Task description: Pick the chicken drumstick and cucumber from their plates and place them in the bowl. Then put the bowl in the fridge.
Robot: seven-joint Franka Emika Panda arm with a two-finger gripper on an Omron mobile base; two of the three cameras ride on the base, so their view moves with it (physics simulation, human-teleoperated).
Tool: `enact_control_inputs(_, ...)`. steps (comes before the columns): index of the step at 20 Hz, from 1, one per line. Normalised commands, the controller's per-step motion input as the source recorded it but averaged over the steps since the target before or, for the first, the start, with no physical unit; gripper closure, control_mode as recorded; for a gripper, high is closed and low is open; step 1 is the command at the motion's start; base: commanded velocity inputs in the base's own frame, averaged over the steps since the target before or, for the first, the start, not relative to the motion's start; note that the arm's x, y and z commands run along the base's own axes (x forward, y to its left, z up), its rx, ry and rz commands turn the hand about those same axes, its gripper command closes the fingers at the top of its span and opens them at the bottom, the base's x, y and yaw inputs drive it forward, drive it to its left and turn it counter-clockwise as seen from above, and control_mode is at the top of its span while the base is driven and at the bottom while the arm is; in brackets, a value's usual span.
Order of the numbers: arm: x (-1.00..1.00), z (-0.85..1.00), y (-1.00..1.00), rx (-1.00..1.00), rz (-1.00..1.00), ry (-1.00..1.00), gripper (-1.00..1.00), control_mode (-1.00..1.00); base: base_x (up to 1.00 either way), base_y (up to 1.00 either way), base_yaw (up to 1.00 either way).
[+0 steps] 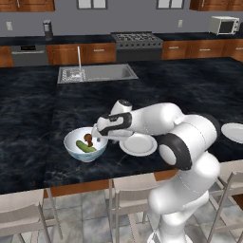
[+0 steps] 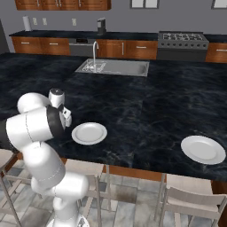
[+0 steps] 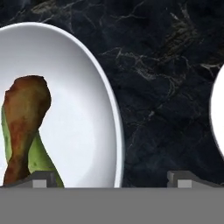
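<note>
In my hand view, from the left: the chicken drumstick [image 3: 24, 127] lies across the cucumber [image 3: 41, 159] inside the bowl [image 3: 94, 78], at nine o'clock of my spread, empty jaws [image 3: 111, 179], which straddle the rim at three o'clock. On the dark surface [image 1: 156, 80] an emptied plate [image 1: 138, 144] sits just beside it. My guess: gripping that thin rim off-centre could tip the bowl and spill both. My arm folds low, forearm level, hand angled down over the bowl.
</note>
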Motion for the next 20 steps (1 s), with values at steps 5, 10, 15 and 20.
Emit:
enact_control_inputs(5, 0.12, -0.09, 0.12, 0.0, -0.05, 0.04, -1.0, -1.0, 0.0, 0.0, 0.0)
enact_control_inputs(10, 0.01, -0.18, 0.01, 0.0, -0.05, 0.14, -1.0, -1.0, 0.0, 0.0, 0.0)
enact_control_inputs(15, 0.02, -0.11, 0.01, 0.0, -0.03, 0.12, -1.0, -1.0, 0.0, 0.0, 0.0)
enact_control_inputs(20, 0.06, -0.03, 0.06, 0.0, -0.04, 0.06, 1.0, -1.0, 0.0, 0.0, 0.0)
